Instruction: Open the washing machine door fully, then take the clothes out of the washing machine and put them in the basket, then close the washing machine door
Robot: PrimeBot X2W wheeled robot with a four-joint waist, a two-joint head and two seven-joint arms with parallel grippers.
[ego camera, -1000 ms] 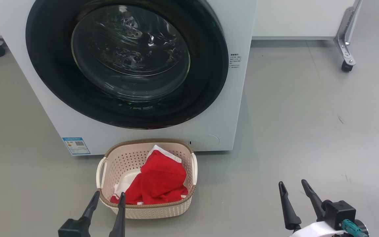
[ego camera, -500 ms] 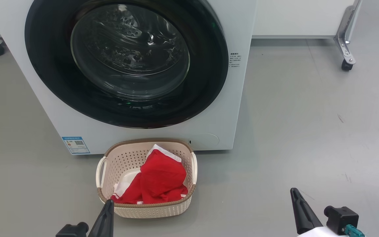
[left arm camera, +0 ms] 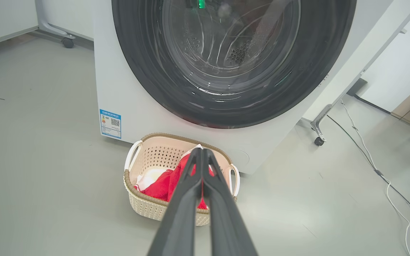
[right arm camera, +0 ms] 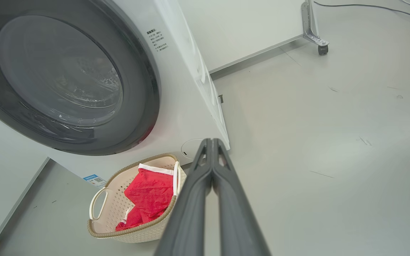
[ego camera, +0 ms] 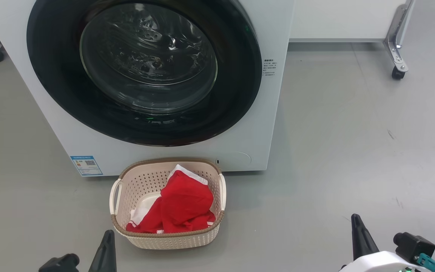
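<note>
Since the red clothes [ego camera: 181, 206] sit heaped in the basket [ego camera: 164, 235], parked on the floor [ego camera: 334, 151] just below the shut washing machine door [ego camera: 51, 94] for a short drop, I'd call it not yet done. Basket's long side runs left-right along the washing machine [ego camera: 274, 113]. Left gripper [left arm camera: 201, 151] and right gripper [right arm camera: 211, 140] hang near, pinched closed, empty.

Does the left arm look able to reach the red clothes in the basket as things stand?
Probably yes: the left gripper sits close before the basket, the clothes lie exposed in its open top, and nothing stands between. Its jaws are shut and would need opening first.
</note>
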